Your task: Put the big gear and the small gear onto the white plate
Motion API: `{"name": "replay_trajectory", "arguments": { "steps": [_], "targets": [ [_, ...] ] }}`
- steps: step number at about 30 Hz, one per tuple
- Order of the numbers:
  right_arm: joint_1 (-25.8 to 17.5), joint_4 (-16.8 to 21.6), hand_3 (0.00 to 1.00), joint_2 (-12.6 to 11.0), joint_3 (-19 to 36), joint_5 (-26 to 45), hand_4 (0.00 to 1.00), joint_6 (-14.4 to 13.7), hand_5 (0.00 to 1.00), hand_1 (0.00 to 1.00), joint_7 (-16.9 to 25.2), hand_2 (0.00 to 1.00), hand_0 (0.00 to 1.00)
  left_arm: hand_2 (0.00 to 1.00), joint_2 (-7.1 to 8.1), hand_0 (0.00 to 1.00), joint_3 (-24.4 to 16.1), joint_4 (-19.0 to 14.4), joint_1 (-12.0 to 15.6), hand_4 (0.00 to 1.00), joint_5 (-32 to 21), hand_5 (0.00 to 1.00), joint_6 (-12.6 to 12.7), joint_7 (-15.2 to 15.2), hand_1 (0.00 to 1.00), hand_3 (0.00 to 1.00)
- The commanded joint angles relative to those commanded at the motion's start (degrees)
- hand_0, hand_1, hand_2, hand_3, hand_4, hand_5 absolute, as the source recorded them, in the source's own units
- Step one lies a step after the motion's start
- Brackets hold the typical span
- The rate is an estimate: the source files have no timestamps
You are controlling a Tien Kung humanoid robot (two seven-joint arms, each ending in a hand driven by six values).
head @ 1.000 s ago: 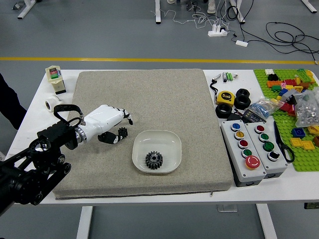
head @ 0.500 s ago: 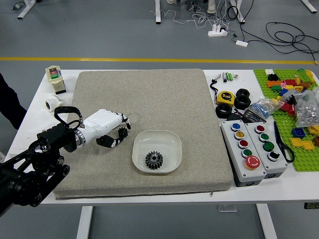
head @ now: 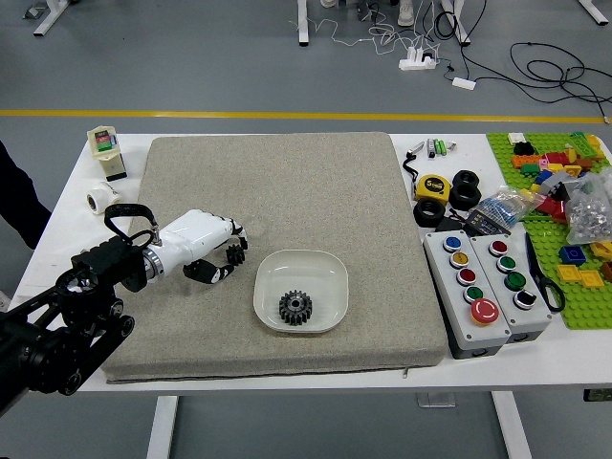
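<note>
My left hand (head: 235,251), white with black fingertips, reaches in from the left over the grey mat. Its fingers are curled around the small black gear (head: 235,255), fingertips at the gear's far side and thumb at its near left side. The small gear is left of the white plate (head: 334,271), outside its rim. Inside the plate, toward its near side, lies the big dark gear (head: 295,308). My right hand is out of view.
A grey mat (head: 316,191) covers the table's middle. Button boxes (head: 478,306), black rings, a yellow tape measure (head: 433,187) and a green brick board (head: 583,306) stand on the right. A white roll (head: 102,198) and a small container (head: 106,151) sit at the left.
The left hand's fingers have curled inward and its fingertips have come closer to the small gear. The big gear and the plate have stayed in place.
</note>
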Motion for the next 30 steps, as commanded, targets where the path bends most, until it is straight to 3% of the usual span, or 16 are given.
{"name": "replay_trajectory", "arguments": {
  "steps": [18, 27, 30],
  "targets": [
    [-0.5, 0.0, 0.554, 0.1, -0.2, 0.2, 0.750, 0.0, 0.664, 0.610, 0.0, 0.697, 0.602, 0.489, -0.03, 0.303, 0.3, -0.5, 0.6, 0.466, 0.0, 0.062, 2.1, -0.6, 0.392, 0.578],
    [-0.9, 0.0, 0.554, 0.1, -0.2, 0.2, 0.750, -0.1, 0.665, 0.611, 0.1, 0.698, 0.602, 0.479, 0.20, 0.292, -0.8, -3.4, 1.3, 0.465, 0.0, 0.069, 3.1, -0.6, 0.373, 0.571],
    [-0.9, 0.0, 0.554, 0.1, -0.2, 0.3, 0.750, -0.1, 0.665, 0.611, 0.1, 0.698, 0.602, 0.479, 0.37, 0.292, -0.9, -6.0, 1.7, 0.465, 0.0, 0.069, 3.0, -0.4, 0.373, 0.571]
  ]
}}
